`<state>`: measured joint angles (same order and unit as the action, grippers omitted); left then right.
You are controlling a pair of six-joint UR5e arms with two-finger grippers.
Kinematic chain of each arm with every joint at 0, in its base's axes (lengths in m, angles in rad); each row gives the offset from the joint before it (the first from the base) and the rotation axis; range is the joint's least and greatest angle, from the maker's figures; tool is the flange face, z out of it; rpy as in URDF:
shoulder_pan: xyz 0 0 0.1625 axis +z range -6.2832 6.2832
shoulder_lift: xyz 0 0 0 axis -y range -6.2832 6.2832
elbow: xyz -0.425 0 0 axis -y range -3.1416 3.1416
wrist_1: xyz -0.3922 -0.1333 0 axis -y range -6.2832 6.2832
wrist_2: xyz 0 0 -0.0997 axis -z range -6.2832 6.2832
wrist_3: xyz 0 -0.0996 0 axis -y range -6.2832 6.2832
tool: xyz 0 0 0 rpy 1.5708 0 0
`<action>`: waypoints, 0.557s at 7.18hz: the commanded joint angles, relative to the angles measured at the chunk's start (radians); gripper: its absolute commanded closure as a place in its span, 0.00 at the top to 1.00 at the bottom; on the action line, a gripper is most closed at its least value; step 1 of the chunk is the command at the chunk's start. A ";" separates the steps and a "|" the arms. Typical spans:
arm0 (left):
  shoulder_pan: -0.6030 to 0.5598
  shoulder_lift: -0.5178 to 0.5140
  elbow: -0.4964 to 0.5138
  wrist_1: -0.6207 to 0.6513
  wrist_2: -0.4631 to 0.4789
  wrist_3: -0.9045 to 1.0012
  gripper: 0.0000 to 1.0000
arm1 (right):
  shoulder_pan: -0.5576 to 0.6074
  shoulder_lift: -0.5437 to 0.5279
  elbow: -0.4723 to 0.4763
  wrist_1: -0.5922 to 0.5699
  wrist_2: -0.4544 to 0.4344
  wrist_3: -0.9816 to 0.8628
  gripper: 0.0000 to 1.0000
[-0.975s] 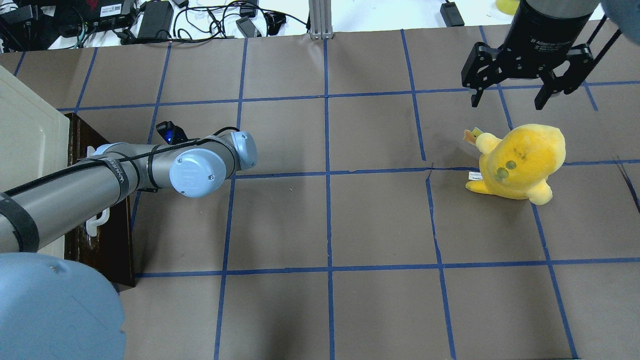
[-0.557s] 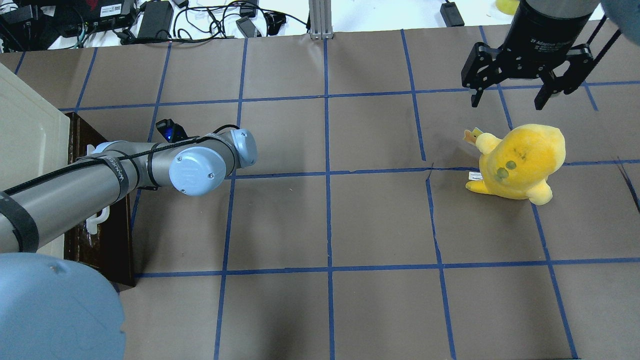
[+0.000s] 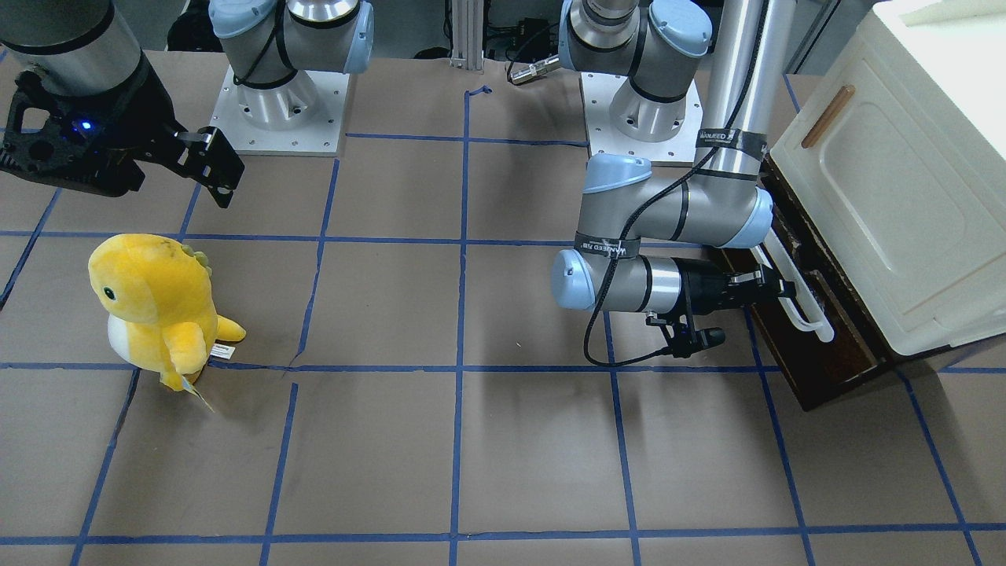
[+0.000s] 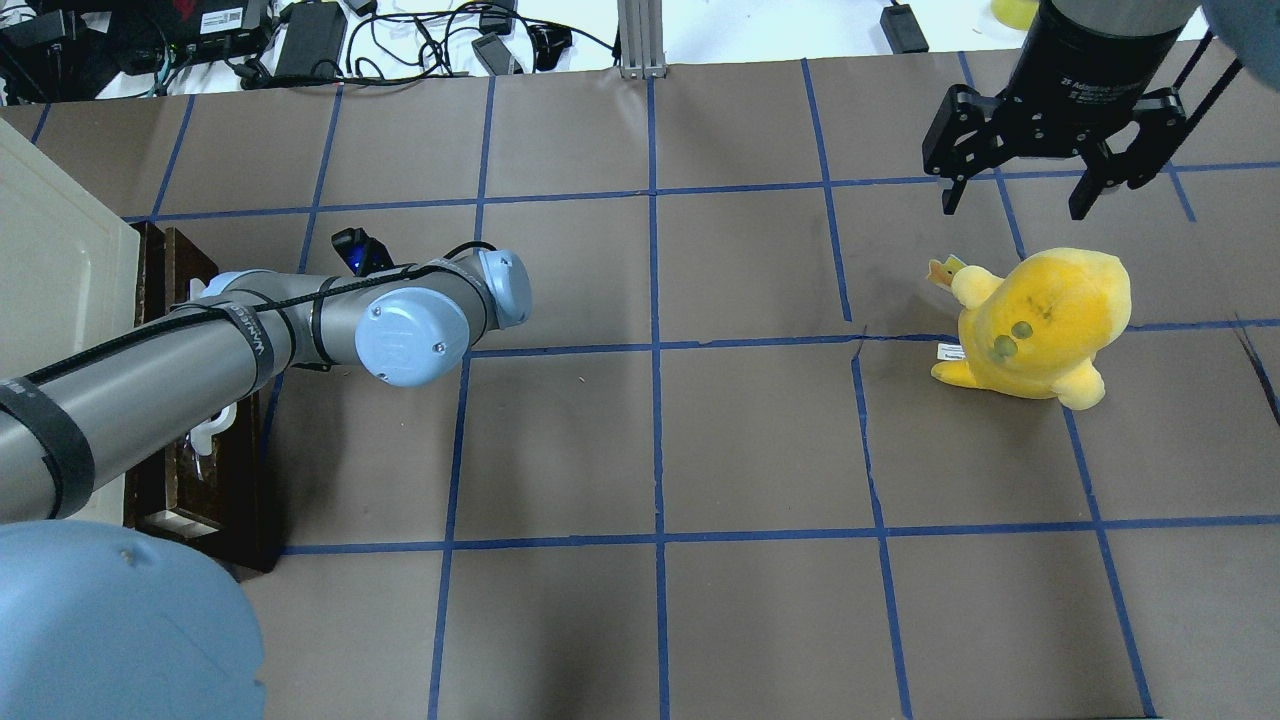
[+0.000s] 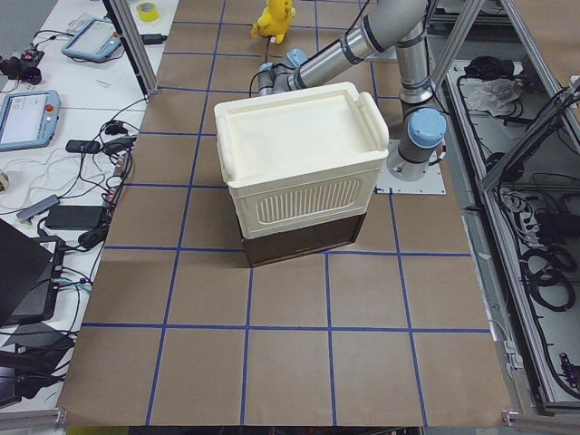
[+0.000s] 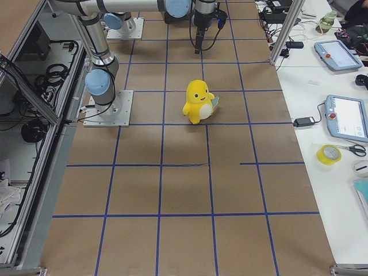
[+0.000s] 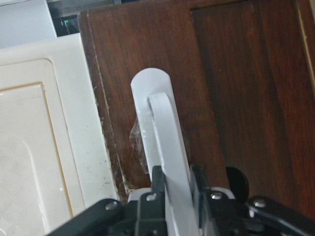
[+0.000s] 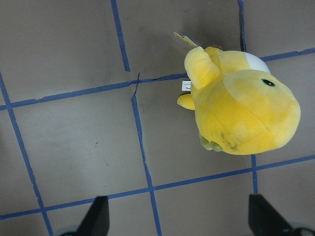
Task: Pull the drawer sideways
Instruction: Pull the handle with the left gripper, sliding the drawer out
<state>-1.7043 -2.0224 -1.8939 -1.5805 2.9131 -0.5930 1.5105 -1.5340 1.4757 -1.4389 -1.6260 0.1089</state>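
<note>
Left gripper [image 7: 174, 178] is clamping the long white bar handle [image 7: 165, 132] of the dark-brown wooden-front drawer [image 3: 833, 365] at the bench's left edge, straddling it crosswise for a sideways pull.

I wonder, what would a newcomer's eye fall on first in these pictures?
A bright yellow plush toy stands on the brown table, near the open right pincer. Across the table, the left pincer is shut on the white handle of the dark drawer under a cream cabinet.
</note>
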 commanded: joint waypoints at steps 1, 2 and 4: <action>-0.046 -0.002 0.001 0.002 -0.005 0.009 0.17 | -0.001 0.000 0.000 0.000 0.000 0.000 1.00; -0.063 -0.004 0.001 0.002 -0.005 0.009 0.17 | 0.000 0.000 0.000 0.000 0.000 0.000 1.00; -0.087 -0.002 0.004 0.004 -0.005 0.010 0.17 | 0.000 0.000 0.000 0.000 0.000 0.000 1.00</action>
<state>-1.7756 -2.0252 -1.8914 -1.5775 2.9086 -0.5842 1.5107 -1.5340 1.4757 -1.4389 -1.6260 0.1089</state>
